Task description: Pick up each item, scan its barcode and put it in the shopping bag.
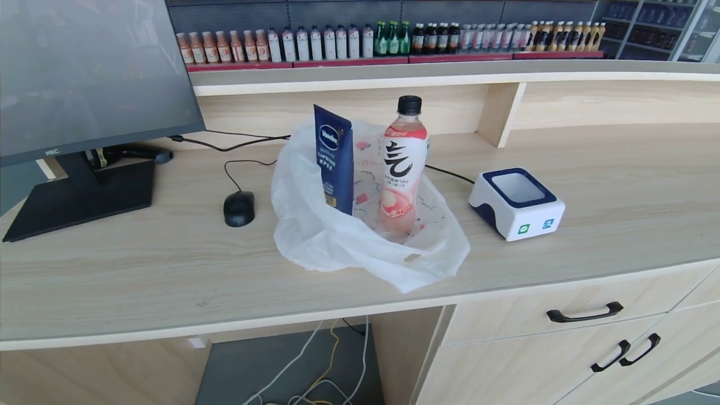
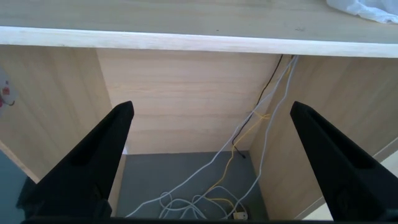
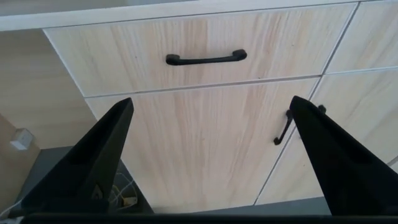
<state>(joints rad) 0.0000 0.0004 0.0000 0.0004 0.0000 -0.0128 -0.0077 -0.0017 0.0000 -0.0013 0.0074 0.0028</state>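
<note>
Worktop: pale wood-grain worktop (image 1: 619, 185).
Bag: thin white plastic shopping bag (image 1: 326, 236), mid-worktop, mouth open.
Scanner: white-and-blue box scanner (image 1: 516, 203), near the bag's right side.
Bottle: pink plastic drink bottle with a black cap (image 1: 402, 169), upright inside the bag.
Tube: dark blue tube (image 1: 334, 160), upright in the bag beside the bottle.
Left claw (image 2: 211, 109): wide, empty, below the worktop edge.
Right claw (image 3: 211, 102): wide, empty, facing the pale wooden drawer fronts (image 3: 205, 130).

Our left end effector (image 2: 211, 109) and right end effector (image 3: 211, 102) hang low, jaws spread wide, both empty.
</note>
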